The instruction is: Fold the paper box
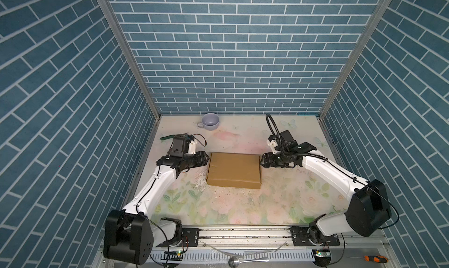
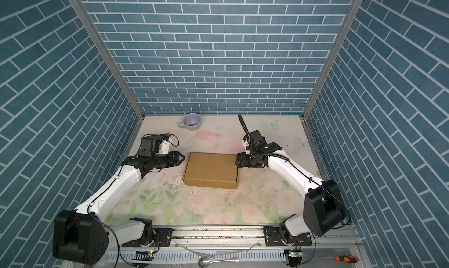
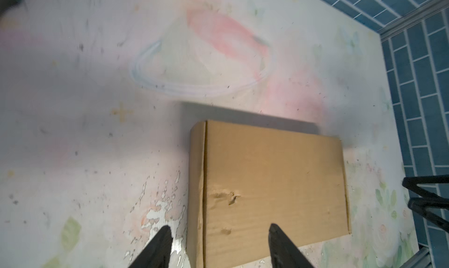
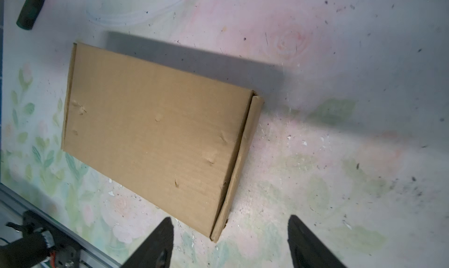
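The paper box lies shut and flat in the middle of the table, a plain brown cardboard mailer with small dents in its lid. My left gripper hovers at its far left corner, open. In the left wrist view the box lies ahead of the left gripper; one finger shows over the table, the other over the lid. My right gripper is open at the far right corner. In the right wrist view the box has its corner between the spread fingers of the right gripper, untouched.
A lilac cup stands at the back of the table, left of the middle. A dark green handle lies behind the left wrist. Blue brick walls close in three sides. A metal rail runs along the front.
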Controlling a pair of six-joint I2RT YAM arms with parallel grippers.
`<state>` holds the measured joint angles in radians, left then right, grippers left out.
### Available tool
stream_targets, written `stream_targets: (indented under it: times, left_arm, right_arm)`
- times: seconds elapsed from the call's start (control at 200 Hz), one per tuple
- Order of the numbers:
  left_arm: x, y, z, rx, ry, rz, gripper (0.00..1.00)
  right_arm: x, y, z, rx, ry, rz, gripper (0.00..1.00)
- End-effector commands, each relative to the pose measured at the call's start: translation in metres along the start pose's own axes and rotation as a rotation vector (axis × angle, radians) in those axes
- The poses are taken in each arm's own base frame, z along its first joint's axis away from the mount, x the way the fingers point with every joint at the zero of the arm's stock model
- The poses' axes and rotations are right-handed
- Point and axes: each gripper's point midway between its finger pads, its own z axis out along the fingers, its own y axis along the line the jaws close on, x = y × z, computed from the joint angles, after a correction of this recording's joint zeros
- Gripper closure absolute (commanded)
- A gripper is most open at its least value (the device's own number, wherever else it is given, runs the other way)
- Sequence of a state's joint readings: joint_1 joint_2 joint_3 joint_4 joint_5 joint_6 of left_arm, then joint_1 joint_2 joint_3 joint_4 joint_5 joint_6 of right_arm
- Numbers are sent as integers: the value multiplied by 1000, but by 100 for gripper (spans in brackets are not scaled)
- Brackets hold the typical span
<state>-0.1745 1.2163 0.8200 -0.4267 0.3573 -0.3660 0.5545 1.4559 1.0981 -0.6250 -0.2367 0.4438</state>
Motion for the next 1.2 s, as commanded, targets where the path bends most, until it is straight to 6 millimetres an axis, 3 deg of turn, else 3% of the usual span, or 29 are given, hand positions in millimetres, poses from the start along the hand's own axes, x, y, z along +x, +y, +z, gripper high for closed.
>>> stream_targets:
  times: [0.0,0.21,0.35,0.465,0.56,0.645,0.715,0.805,0.92,1.075,1.195]
  left_arm:
    - [4,10,10,-21,-19,-55,34]
    - [8,11,14,-47,-60,6,33]
    - [-18,10,-7,-126,-253,122,27]
    - [-49,9,-40,-210,-530,260,20]
    - [-67,27,-71,-369,-743,298,17]
    - [-72,55,-94,-562,-836,287,15]
    - [-70,72,-102,-693,-853,291,13]
    - [-64,89,-99,-811,-828,320,11]
    - [-56,103,-83,-849,-831,320,9]
    - [-53,111,-63,-838,-859,317,7]
    - [-58,113,-47,-799,-878,326,6]
  right_arm:
    - [6,10,18,-110,24,170,26]
    - [2,-15,23,-53,-10,183,27]
    - [-29,-44,-5,34,-189,156,25]
    - [-63,-93,-50,232,-469,120,22]
    - [-82,-140,-90,461,-707,56,19]
    - [-82,-182,-115,657,-814,53,18]
    - [-70,-216,-123,787,-810,105,18]
    - [-54,-249,-122,889,-787,142,18]
    - [-34,-275,-109,920,-787,180,18]
    - [-20,-288,-100,905,-868,220,19]
    - [-26,-291,-102,875,-933,208,19]
